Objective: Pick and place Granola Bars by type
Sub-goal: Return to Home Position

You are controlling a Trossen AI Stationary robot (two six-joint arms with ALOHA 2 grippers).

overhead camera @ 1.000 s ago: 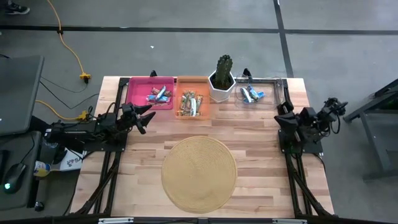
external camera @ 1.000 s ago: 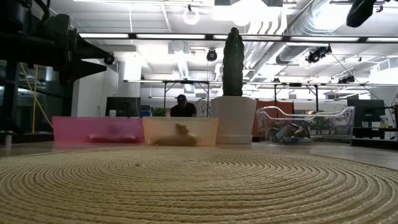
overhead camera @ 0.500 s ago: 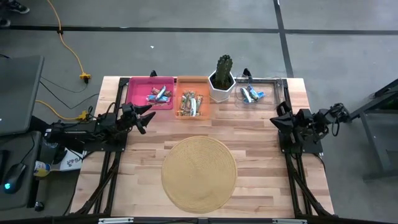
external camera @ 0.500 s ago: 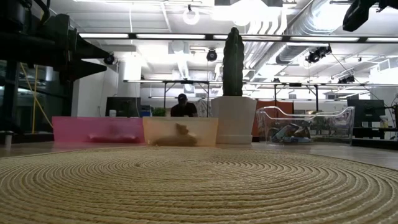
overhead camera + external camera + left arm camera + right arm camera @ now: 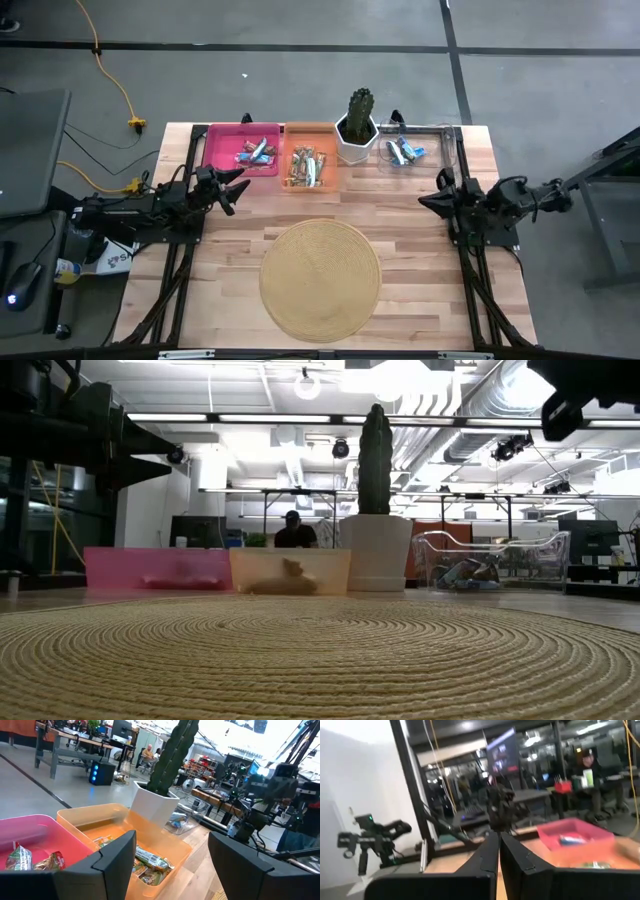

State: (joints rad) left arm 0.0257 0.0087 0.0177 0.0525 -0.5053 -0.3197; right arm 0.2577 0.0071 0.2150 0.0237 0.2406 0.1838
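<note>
The granola bars lie in three trays along the far edge: blue-red-white ones in the pink tray (image 5: 243, 149), brown ones in the orange tray (image 5: 309, 166), blue-and-white ones in the clear tray (image 5: 404, 152). My left gripper (image 5: 236, 190) hovers open, just near of the pink tray, and its wrist view shows the orange tray's bars (image 5: 150, 861) between its spread fingers. My right gripper (image 5: 424, 200) is shut and empty. It points toward the table's left and hangs above the bare wood near of the clear tray.
A green cactus in a white pot (image 5: 358, 127) stands between the orange and clear trays. A round woven mat (image 5: 320, 278) covers the middle of the table's near half. Bare wood shows on both sides of the mat. A person sits in the room beyond (image 5: 293, 532).
My right gripper has turned a little, still pointing toward the table's left. It has moved left and a little toward the near edge, away from the clear tray. The left arm and the bars have kept still.
</note>
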